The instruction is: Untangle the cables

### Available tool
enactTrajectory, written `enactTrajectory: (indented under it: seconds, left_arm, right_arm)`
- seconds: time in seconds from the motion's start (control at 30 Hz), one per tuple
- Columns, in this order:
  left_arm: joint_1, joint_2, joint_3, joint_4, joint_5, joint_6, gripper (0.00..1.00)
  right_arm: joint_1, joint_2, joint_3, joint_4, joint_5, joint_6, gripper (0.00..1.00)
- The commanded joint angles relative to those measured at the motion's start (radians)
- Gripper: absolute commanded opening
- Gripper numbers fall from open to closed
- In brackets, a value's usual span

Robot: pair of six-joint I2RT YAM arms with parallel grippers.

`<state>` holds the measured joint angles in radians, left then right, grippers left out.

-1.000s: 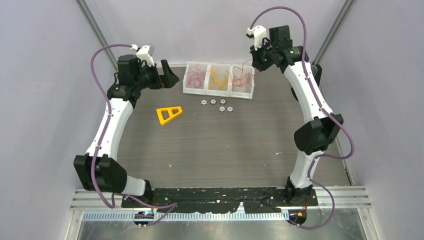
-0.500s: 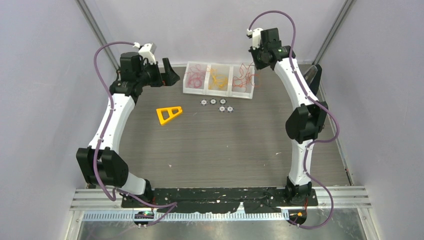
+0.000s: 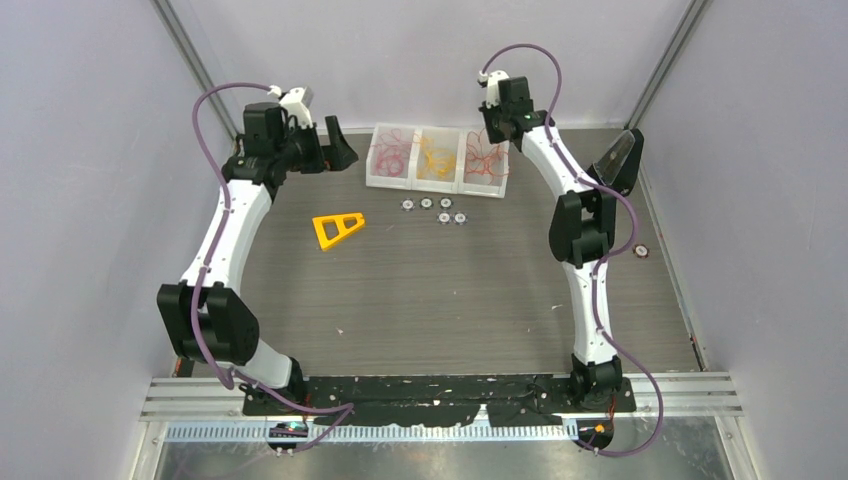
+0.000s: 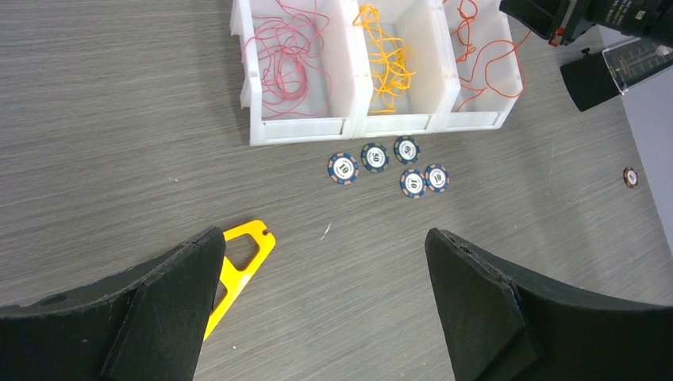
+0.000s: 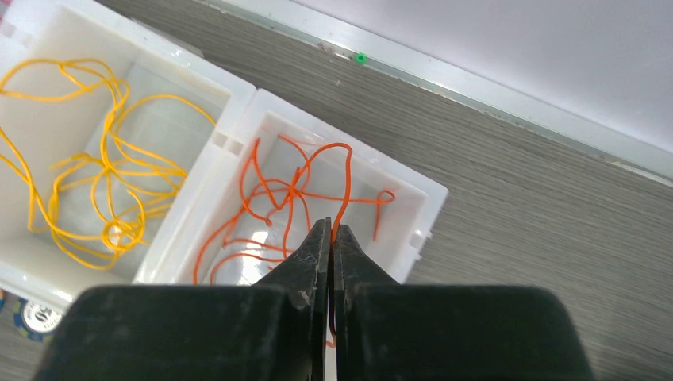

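I read the cables as pinkish-red cables (image 4: pixel 282 55), yellow cables (image 4: pixel 389 55) and orange cables (image 5: pixel 294 190), all against a plain white bin (image 4: pixel 298 131). The table (image 3: pixel 450 290) is grey with fine wood-grain streaks, the triangular frame (image 3: pixel 337 228) bright yellow, the chips (image 4: pixel 374 157) dark blue with white centres and orange rim marks. My arms (image 3: pixel 232 225) are white with black joints, purple hoses (image 3: pixel 205 120), and black fingers on the left gripper (image 4: pixel 324 238) and right gripper (image 5: pixel 330 230)

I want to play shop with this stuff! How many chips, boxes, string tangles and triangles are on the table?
Chips: 6
White boxes: 3
Red string tangle: 1
Yellow string tangle: 1
Orange string tangle: 1
Yellow triangle: 1
Total: 13
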<state>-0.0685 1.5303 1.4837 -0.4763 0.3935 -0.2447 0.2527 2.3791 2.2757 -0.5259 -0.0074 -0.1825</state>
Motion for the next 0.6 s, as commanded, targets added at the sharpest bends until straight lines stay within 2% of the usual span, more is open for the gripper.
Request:
enactTrajectory:
  seconds: [0.0,0.4,0.57]
  left_arm:
    - [0.017,0.008,0.049,-0.008,-0.014,0.021,1.0]
    - [0.028,0.041,0.069,-0.012,-0.008,0.006,1.0]
    - [0.03,0.048,0.076,-0.018,-0.005,0.013,1.0]
  right_arm:
    - [0.023,0.034,0.032,0.16,-0.002,0.121,0.05]
    - [0.031,0.061,0.016,0.243,-0.066,0.286,0.05]
    - [0.029,0.043,-0.018,0.219,-0.018,0.229,0.05]
